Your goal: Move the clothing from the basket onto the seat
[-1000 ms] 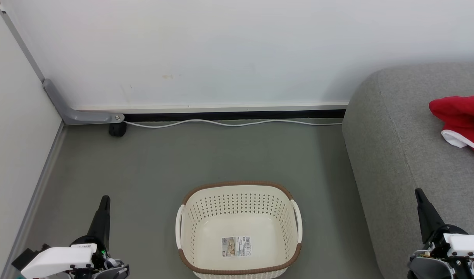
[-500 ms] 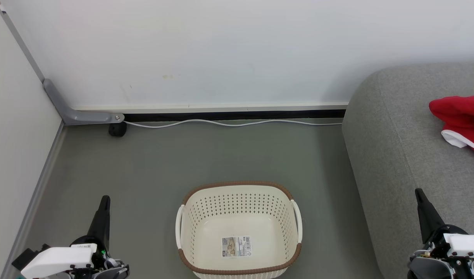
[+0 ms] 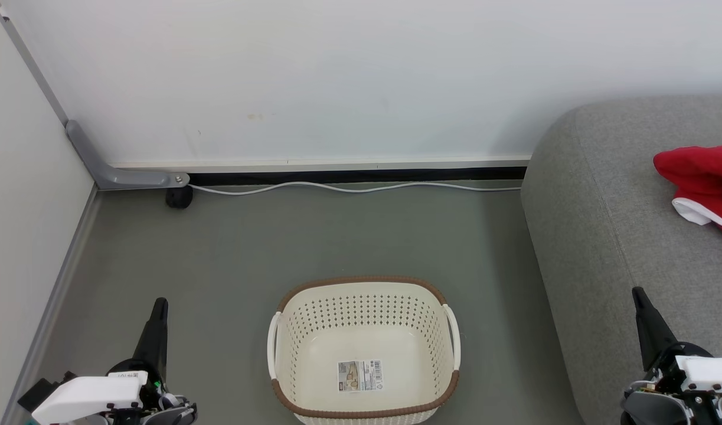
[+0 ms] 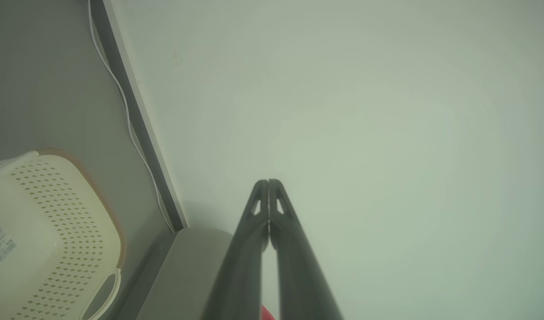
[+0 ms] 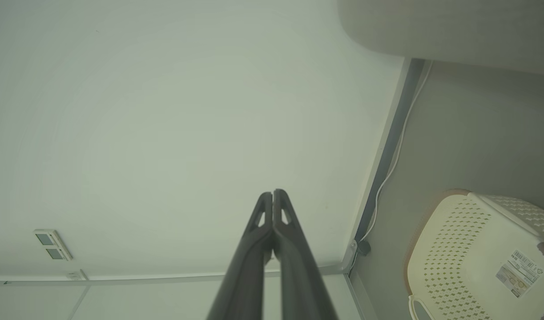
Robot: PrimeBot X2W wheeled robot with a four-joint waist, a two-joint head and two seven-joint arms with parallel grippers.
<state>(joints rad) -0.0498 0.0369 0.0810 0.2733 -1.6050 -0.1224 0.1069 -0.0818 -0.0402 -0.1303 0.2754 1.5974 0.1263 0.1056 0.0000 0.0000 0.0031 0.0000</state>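
1. We found the cream-white perforated plastic basket with the brown woven-look rim [image 3: 361,310] upright on the grey floor [image 3: 248,248]. It held nothing but the paper label [image 3: 360,376] on its bottom.
2. The bright red soft clothing with white trim [image 3: 706,177] lay on top of the large light grey upholstered seat [image 3: 608,236], well apart from the basket. The head view's right edge cut it off.
3. We judged the transfer done as far as the views showed, with nothing left to lift out.
4. The visible red corner pointed toward the head view's left, and a white-edged fold sat below it. We could not judge the clothing's long axis.
5. The left pincer [image 3: 159,304] and the right pincer [image 3: 637,292] were both clenched, fingers pressed together and grasping nothing. They sat low on either side of the basket.
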